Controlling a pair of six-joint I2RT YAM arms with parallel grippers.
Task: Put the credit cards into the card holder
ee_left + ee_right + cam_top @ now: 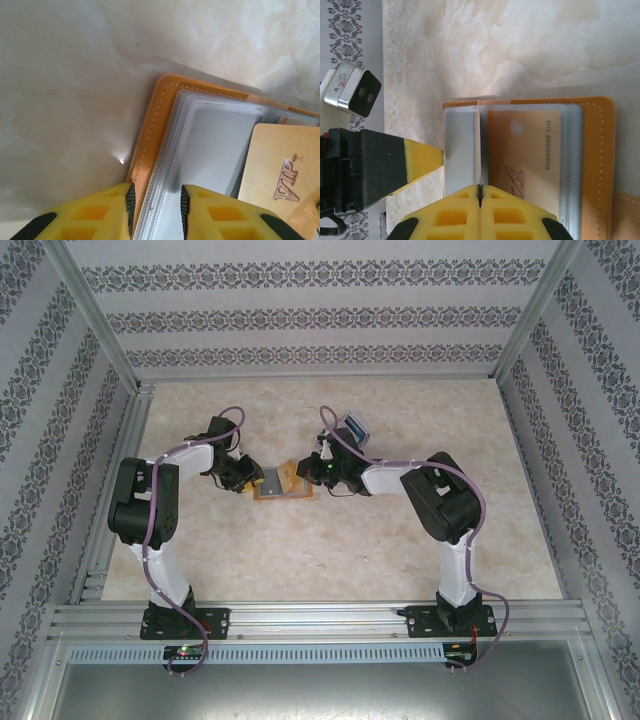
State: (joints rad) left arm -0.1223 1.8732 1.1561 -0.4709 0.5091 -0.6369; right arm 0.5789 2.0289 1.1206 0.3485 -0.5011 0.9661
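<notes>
The card holder lies open in the middle of the table, with bare room all round. A gold VIP card sits in its clear sleeves. The left gripper straddles its edge; whether it squeezes is unclear. The right gripper is pressed together on a thin strip that is hard to make out. A blue card lies behind.

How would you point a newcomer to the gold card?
At the middle of the pale marbled table lies the open orange-brown card holder. Inside it lies the gold card, set apart by embossed VIP lettering and a number; the clear sleeve beside it shows plain grey.
</notes>
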